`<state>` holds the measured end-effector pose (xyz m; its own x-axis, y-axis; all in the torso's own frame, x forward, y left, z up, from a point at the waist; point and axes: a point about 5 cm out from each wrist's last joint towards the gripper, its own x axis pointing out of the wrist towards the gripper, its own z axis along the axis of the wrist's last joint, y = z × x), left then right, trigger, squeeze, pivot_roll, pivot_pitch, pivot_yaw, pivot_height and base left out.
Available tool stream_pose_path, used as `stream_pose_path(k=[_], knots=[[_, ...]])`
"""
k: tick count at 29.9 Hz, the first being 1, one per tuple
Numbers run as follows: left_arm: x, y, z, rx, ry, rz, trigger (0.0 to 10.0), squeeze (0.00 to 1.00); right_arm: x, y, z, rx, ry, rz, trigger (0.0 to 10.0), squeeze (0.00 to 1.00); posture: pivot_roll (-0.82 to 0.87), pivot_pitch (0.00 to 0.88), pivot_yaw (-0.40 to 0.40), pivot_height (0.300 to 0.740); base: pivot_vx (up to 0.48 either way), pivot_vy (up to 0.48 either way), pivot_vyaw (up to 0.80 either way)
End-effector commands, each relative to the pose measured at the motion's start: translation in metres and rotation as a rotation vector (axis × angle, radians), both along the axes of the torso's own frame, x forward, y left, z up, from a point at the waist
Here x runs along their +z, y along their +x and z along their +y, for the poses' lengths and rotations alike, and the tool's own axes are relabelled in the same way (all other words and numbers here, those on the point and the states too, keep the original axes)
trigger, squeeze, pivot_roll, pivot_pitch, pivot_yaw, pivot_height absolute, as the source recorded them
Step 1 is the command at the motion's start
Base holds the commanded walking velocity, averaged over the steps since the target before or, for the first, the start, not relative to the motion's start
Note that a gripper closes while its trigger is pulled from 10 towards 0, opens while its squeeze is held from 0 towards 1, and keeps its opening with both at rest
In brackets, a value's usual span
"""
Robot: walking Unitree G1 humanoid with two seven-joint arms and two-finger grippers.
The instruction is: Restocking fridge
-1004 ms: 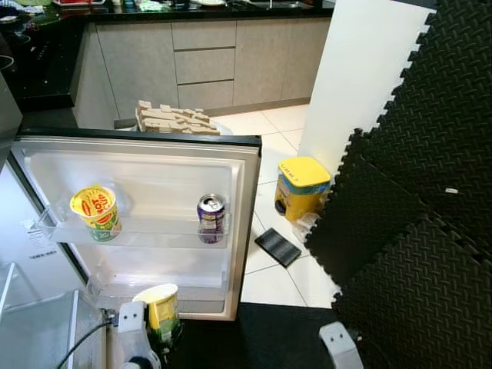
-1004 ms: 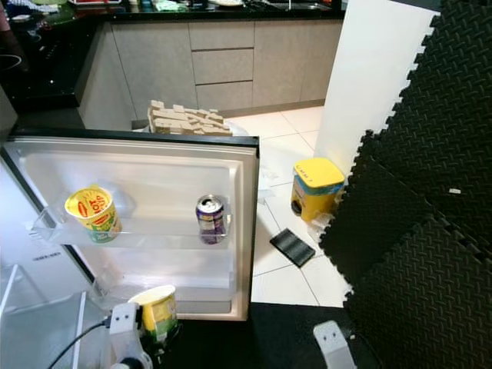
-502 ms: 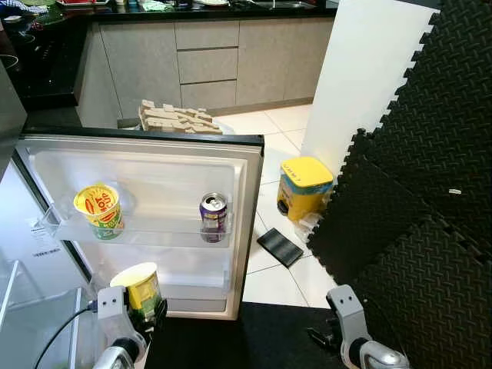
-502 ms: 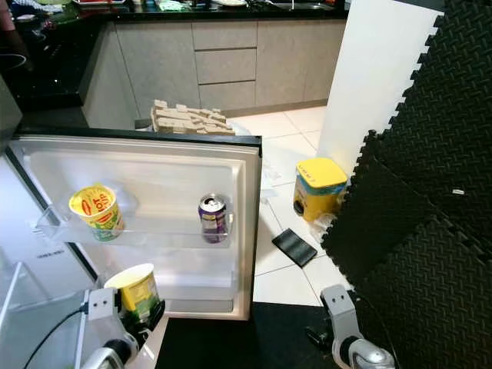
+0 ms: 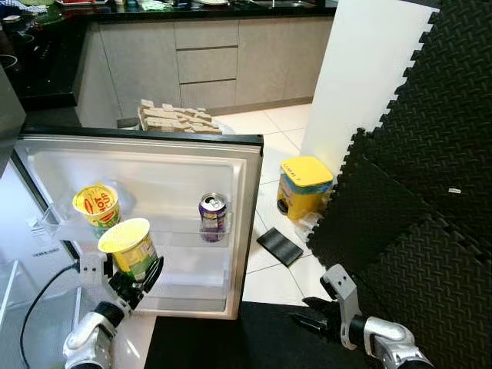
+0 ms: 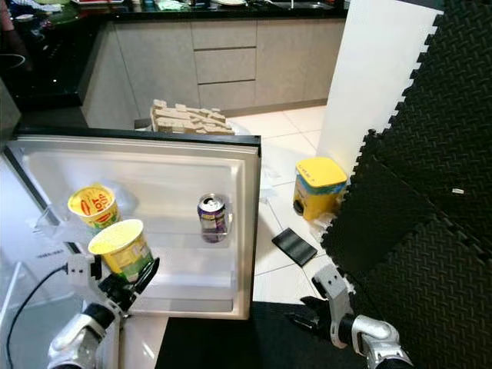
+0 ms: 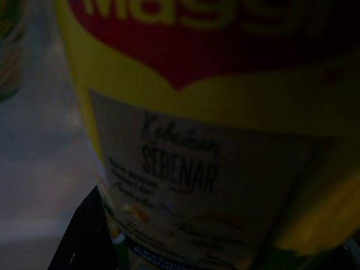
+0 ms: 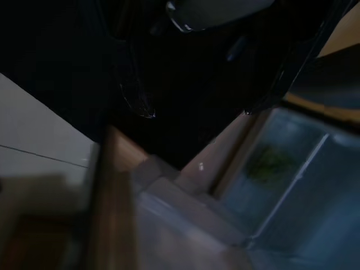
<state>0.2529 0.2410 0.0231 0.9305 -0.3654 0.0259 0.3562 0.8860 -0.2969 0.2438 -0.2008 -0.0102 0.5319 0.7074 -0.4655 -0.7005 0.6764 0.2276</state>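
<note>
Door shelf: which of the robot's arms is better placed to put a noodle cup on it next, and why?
Left. Its gripper holds a noodle cup right before the door shelf; the right gripper hangs low beside the door.

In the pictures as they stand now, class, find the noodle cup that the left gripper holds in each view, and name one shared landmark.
Left eye view: noodle cup lower left, before the fridge door.
Right eye view: cup lower left.
Left wrist view: its label close up.
Right wrist view: not in it.
Landmark: purple can on the door shelf.
</note>
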Motion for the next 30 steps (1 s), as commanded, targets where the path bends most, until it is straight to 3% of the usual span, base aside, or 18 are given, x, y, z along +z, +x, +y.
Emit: stream_pose_path(k=[1,8,14,19,23,25,30], knots=[[0.014,0.004,0.008,-0.06,0.012,-0.064,10.0,0.0,0.009,0.006,0.002,0.061,0.016,-0.036,10.0,0.0,-0.07,0.0,-0.021,0.74,0.0,0.0,0.0],[0.045,0.014,0.001,-0.238,-0.017,-0.217,10.0,0.0,0.024,0.019,0.016,0.138,0.045,-0.106,10.0,0.0,-0.07,0.0,-0.018,0.74,0.0,0.0,0.0],[0.057,0.014,-0.004,-0.318,-0.034,-0.267,10.0,0.0,0.03,0.027,0.021,0.118,0.024,-0.157,10.0,0.0,-0.07,0.0,-0.017,0.74,0.0,0.0,0.0],[0.062,0.021,-0.007,-0.3,-0.011,-0.285,10.0,0.0,0.035,0.037,0.025,0.063,-0.005,-0.21,10.0,0.0,-0.07,0.0,-0.013,0.74,0.0,0.0,0.0],[0.065,0.034,-0.012,-0.203,0.016,-0.292,10.0,0.0,0.042,0.046,0.033,0.034,0.004,-0.255,10.0,0.0,-0.07,0.0,-0.008,0.74,0.0,0.0,0.0],[0.066,0.052,-0.029,-0.089,0.031,-0.28,10.0,0.0,0.044,0.048,0.046,0.064,0.017,-0.277,10.0,0.0,-0.06,0.0,-0.006,0.74,0.0,0.0,0.0],[0.069,0.061,-0.045,-0.085,0.028,-0.272,10.0,0.0,0.051,0.052,0.057,0.092,0.042,-0.307,10.0,0.0,-0.07,0.0,-0.003,0.74,0.0,0.0,0.0]])
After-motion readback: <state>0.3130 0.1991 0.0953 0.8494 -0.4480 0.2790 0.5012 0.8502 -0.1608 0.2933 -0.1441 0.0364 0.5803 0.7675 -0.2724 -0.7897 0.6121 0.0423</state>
